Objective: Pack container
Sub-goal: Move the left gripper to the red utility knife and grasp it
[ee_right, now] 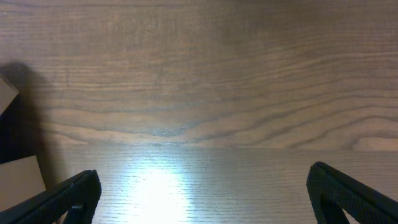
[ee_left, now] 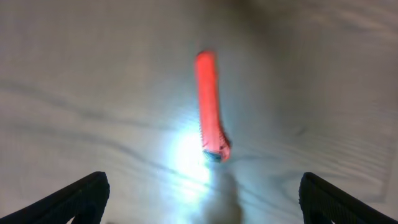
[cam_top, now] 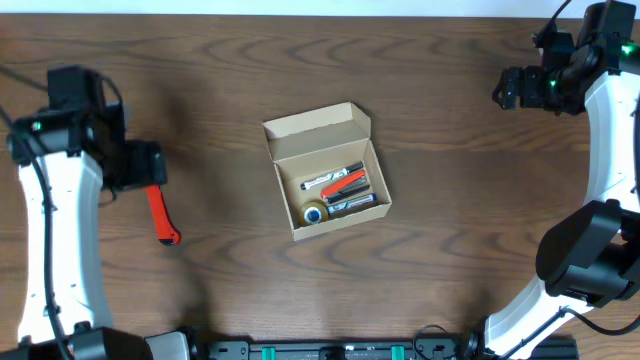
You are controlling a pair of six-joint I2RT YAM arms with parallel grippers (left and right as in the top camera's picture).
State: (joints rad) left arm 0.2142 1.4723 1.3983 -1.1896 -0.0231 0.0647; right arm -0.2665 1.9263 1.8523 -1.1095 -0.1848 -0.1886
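Observation:
The container (cam_top: 318, 137) is a small tan cardboard box in the middle of the table, its flap lid open toward the back. Inside lie markers (cam_top: 340, 186) with red and black parts and a small roll of tape (cam_top: 314, 214). A red utility knife (cam_top: 160, 216) lies on the table at the left; it shows blurred in the left wrist view (ee_left: 210, 106). My left gripper (ee_left: 202, 196) is open and empty, just behind the knife. My right gripper (ee_right: 202, 193) is open and empty at the far right back, over bare wood.
The table is dark wood (cam_top: 460, 230). A corner of the cardboard box shows at the left edge of the right wrist view (ee_right: 18, 177). The arm bases stand at the front left and front right.

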